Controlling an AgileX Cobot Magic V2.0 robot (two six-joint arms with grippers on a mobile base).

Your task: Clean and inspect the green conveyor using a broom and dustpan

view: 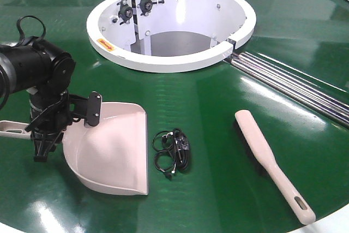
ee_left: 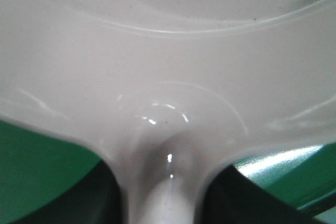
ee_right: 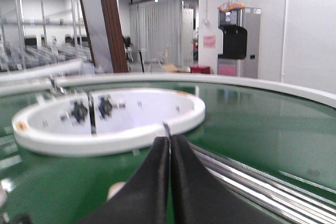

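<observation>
The pale beige dustpan (view: 114, 156) lies on the green conveyor (view: 218, 107) at the front left, its lip facing right. My left gripper (view: 43, 141) points down over the root of the pan's handle. Up close, the handle runs between the two dark fingers (ee_left: 100, 198), which press against both its sides; my left gripper (ee_left: 165, 195) is shut on the dustpan (ee_left: 168, 51). The broom (view: 267, 156) lies flat at the front right, handle toward the near edge, with nothing gripping it. My right gripper (ee_right: 169, 139) hovers above the belt, shut and empty.
A coiled black cable (view: 173, 151) lies between pan and broom. The white ring (view: 169, 61) with its open well sits behind. Silver rods (view: 294, 85) run from the ring toward the right. The belt's white outer rim (view: 338, 219) is at the front right.
</observation>
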